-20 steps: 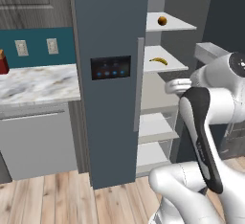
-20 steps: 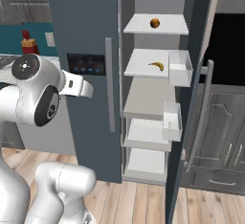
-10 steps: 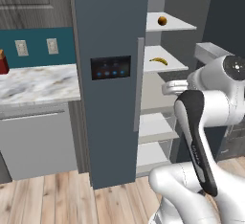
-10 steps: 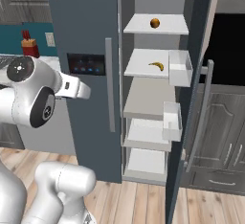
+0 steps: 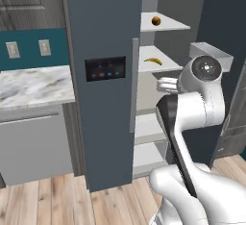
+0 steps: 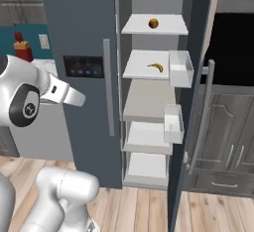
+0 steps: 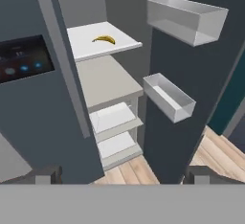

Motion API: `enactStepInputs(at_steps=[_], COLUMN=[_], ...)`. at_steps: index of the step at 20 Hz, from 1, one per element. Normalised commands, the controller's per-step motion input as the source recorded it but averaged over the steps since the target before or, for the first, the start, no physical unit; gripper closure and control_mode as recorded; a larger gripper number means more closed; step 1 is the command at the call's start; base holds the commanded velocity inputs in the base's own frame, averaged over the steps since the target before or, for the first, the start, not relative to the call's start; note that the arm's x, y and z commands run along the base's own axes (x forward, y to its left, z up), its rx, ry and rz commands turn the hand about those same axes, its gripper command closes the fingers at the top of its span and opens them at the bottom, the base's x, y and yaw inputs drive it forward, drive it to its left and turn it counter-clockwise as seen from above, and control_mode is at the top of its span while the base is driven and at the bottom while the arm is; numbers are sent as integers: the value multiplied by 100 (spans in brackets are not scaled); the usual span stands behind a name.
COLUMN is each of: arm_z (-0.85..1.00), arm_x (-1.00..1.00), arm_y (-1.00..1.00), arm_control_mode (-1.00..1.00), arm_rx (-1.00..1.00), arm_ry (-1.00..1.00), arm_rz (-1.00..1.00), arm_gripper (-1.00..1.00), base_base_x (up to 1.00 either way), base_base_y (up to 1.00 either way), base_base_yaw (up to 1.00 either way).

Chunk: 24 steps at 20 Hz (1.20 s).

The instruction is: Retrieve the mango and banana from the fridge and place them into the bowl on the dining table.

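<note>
Mango [image 6: 154, 23] sits on the top shelf of the fridge [image 6: 79, 37], near the middle and toward the front edge; banana [image 6: 156, 67] lies flat on the shelf below, near the middle, well in from the side edges. Fridge door is swung open, bins on it well clear of both. Gripper [image 7: 119, 177] is released, jaws spread wide, nothing between them — hanging out in front of the open compartment, well apart from either fruit. Handling guess: mango is light, firm, roundish and smooth-skinned, so likely to roll or slip — pinch across its widest part. Banana is light, slightly soft, curved; grab mid-length across the narrow body, not the dark tips. Neither looks fragile, but squeezing could bruise them.
</note>
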Motion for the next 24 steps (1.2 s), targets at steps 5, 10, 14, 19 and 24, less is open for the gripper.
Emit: enactStepInputs(at_steps=[5,10,14,19,24], arm_z=[0,0,0,0,0], arm_x=[0,0,0,0,0], arm_y=[0,0,0,0,0], arm_control_mode=[100,100,100,100,100], arm_rx=[0,0,0,0,0], arm_ry=[0,0,0,0,0], arm_rz=[0,0,0,0,0], arm_gripper=[-100,-100,-100,-100,-100], base_base_x=[0,16,56,66,20], base_base_y=[-5,-1,-14,-30,-49], base_base_yaw=[-11,-1,0,0,0])
